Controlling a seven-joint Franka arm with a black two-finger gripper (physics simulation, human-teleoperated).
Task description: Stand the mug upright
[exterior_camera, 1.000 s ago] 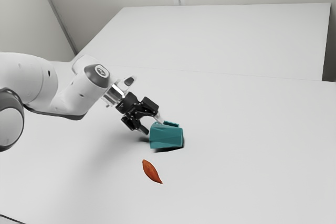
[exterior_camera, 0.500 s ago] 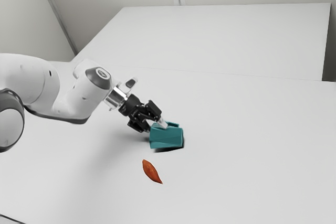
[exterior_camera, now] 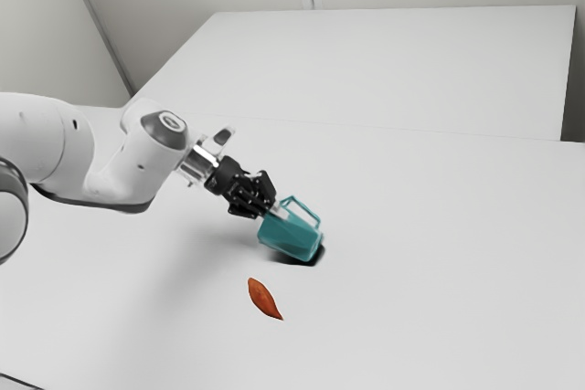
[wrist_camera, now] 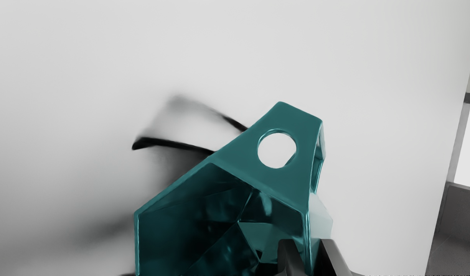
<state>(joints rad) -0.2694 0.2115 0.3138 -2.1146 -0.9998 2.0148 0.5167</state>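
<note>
Clenching the wall of the teal mug [exterior_camera: 291, 238], the gripper [exterior_camera: 272, 209] has one finger inside its open mouth, one outside. Mugs: one, tilted, handle [wrist_camera: 238, 157] uppermost, at the white table [exterior_camera: 430, 271]. Leaf-shaped orange-brown objects [exterior_camera: 262, 299]: one, lying near the mug, apart, nearer the exterior camera.

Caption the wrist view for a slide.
The gripper pinches the teal mug by its wall, one finger inside the open mouth.
</note>
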